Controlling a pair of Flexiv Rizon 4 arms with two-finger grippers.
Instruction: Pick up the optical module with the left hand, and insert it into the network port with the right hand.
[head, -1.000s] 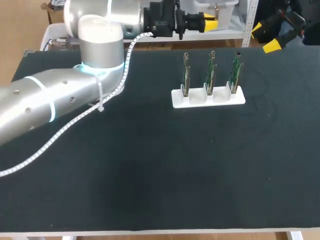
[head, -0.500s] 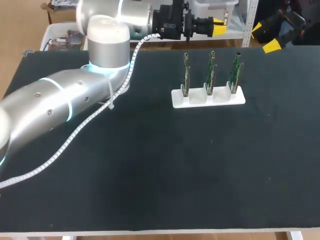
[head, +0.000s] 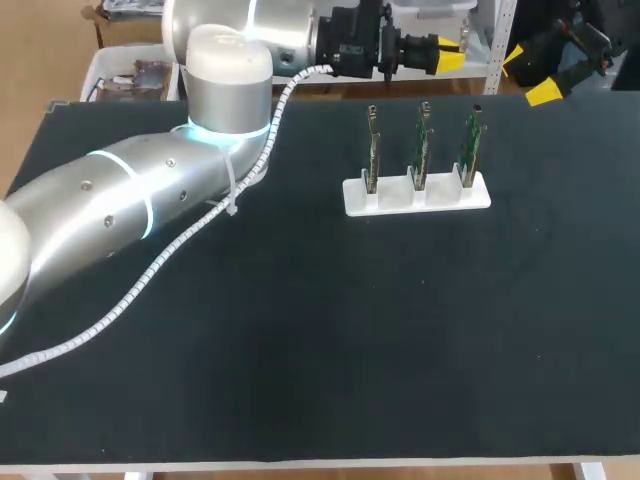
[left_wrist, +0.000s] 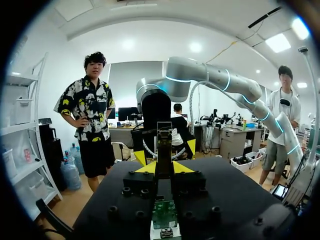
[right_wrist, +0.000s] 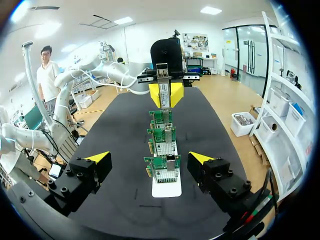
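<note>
My left gripper (head: 447, 55) hangs above the table's far edge, pointing right, shut on a small metal optical module (left_wrist: 164, 145) that sticks out past its yellow tips (left_wrist: 146, 168). From the right wrist view the module (right_wrist: 163, 92) faces me, held by the left gripper (right_wrist: 166, 96) beyond the card row. My right gripper (head: 530, 73) is at the far right corner, wide open and holding nothing (right_wrist: 149, 159). Three upright green network cards (head: 421, 145) stand in a white holder (head: 417, 195), in line between the two grippers; the nearest card (right_wrist: 166, 169) shows its port.
The left arm's silver links (head: 130, 200) and a white spiral cable (head: 180, 245) cover the table's left part. The black tabletop (head: 380, 330) spreads in front of the card holder.
The left arm has swung to the right along the far edge, carrying the module closer to the right gripper. The right gripper and the cards have stayed put.
</note>
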